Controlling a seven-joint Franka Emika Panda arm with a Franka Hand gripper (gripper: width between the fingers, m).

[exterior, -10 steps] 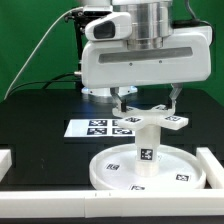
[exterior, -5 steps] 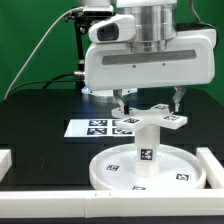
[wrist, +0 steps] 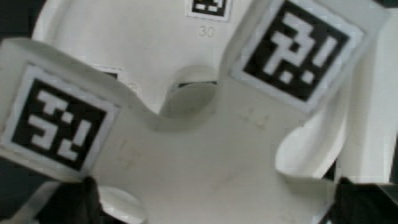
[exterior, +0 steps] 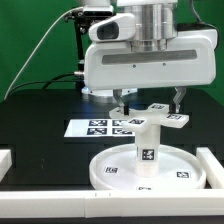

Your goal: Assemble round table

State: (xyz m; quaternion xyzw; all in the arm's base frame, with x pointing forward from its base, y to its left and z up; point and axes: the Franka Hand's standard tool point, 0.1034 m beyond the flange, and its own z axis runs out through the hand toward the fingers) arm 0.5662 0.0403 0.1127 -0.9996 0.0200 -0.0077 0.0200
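Exterior view gives you the layout: the black table (exterior: 40, 120) carries everything, with white border rails (exterior: 215, 165) at its near edges and the marker board (exterior: 100, 127) lying flat behind the work. In front of it sits the large rimmed disc (exterior: 115, 170) of the round table, flat on the table surface. Inside its rim, near the middle, the short thick leg (exterior: 146, 155) stands upright, its long axis vertical. On top of the leg you can see a flat cross-shaped piece (exterior: 160, 118) carrying tags; whether it is seated tight or only resting there the frames do not tell.

The relation you should work from is this: the gripper (exterior: 150, 100) hangs directly above that cross piece, so the stack lies straight below the tool, along the leg's own axis. The fingers are already down at the cross piece. The fingers (exterior: 120, 100) stand spread wide, one to each side of the cross piece, and hold nothing.

The wrist view confirms it: the cross piece (wrist: 196, 130) fills the picture, two tagged arms showing, with the disc (wrist: 107, 20) below.

The disc holds nothing but the leg.
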